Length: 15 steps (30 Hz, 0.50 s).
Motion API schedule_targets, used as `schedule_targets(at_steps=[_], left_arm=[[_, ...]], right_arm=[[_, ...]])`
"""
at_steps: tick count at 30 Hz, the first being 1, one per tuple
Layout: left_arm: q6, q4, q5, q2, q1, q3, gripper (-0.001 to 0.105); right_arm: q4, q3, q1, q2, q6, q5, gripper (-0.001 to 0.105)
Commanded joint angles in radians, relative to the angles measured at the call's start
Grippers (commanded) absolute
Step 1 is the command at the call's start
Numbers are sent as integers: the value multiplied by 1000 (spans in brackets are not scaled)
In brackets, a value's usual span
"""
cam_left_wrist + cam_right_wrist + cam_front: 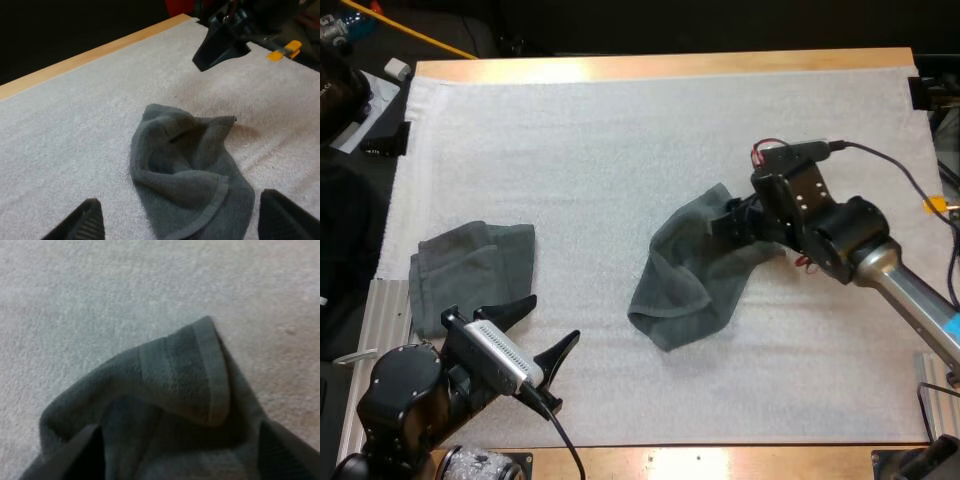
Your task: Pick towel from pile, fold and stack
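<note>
a white mat (620, 150) covers the wooden table (660, 66); beyond the mat's far left corner lie a small white block (397, 68) and a yellow cord (415, 33).

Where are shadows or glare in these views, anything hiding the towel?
High view: soft, even light on the mat, no glare, only a thin shadow along the crumpled towel's near edge. Left wrist view: a faint shadow on the mat beside the towel's far corner, below the right gripper. Right wrist view: the folds under the towel's raised flap go dark.
</note>
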Motion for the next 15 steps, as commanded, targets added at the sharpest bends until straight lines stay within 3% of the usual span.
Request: schedule_targets(at_steps=[1, 4, 10, 15], left_arm=[[-9, -5, 8, 3, -7, -7, 62], [-7, -4, 10, 2, -8, -6, 62], [-10, -6, 12, 6, -8, -7, 62], [-9, -7, 13, 6, -8, -7, 62]], right_arm=[[86, -16, -2, -42, -8, 6, 57], [160, -15, 2, -65, -15, -12, 51], [305, -16, 18, -90, -25, -58, 50], [343, 6, 76, -94, -24, -69, 50]])
